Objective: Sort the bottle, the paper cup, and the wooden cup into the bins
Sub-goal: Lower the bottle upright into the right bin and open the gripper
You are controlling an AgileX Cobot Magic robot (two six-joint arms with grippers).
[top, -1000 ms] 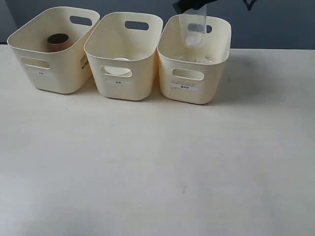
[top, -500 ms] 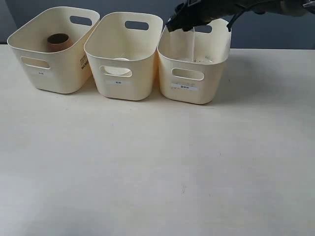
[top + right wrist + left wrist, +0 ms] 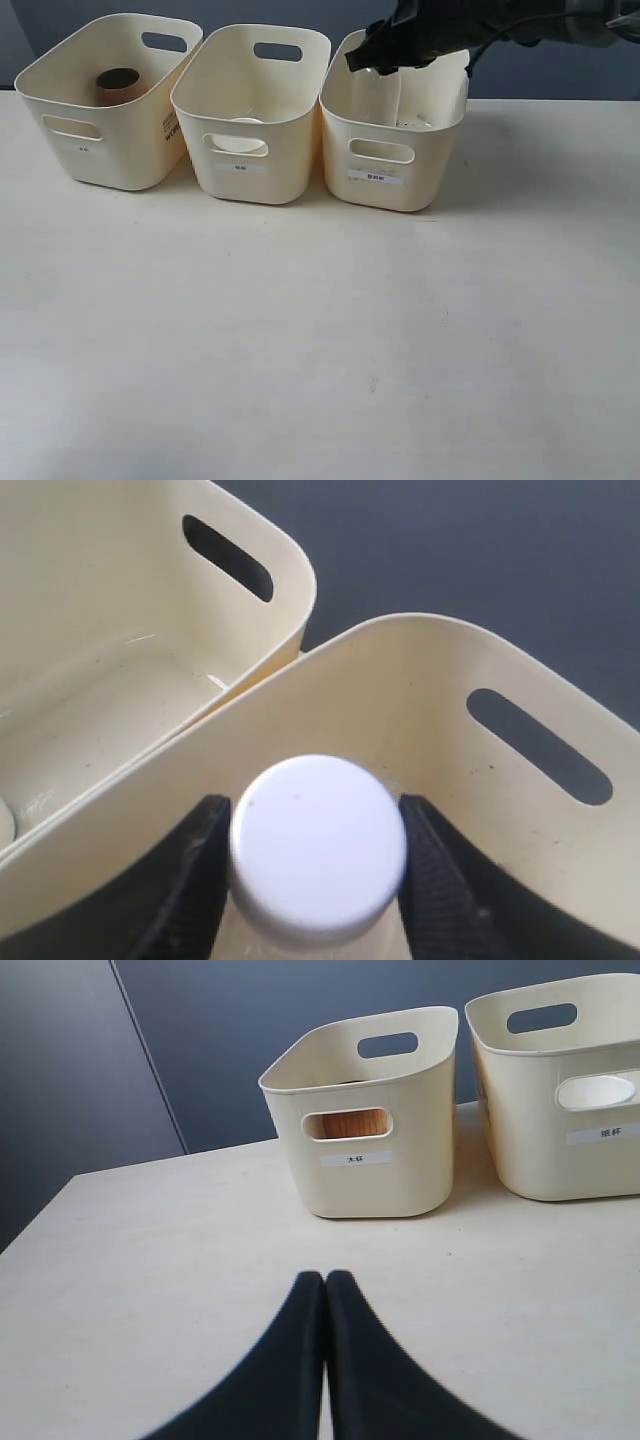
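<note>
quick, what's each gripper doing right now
Left gripper: shut, holding nothing, over the table.
Right gripper: shut on the bottle at its white cap, inside the right-hand bin.

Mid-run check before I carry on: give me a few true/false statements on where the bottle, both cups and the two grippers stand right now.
1. The right gripper is closed on the bottle at its white cap. True.
2. The bottle lies on the table in front of the bins. False: it is held inside the right bin.
3. The wooden cup sits in the left bin. True.
4. The left gripper is holding the paper cup. False: its fingers are pressed together on nothing; the paper cup is in the middle bin.
5. The middle bin holds two items. False: only the paper cup shows there.
</note>
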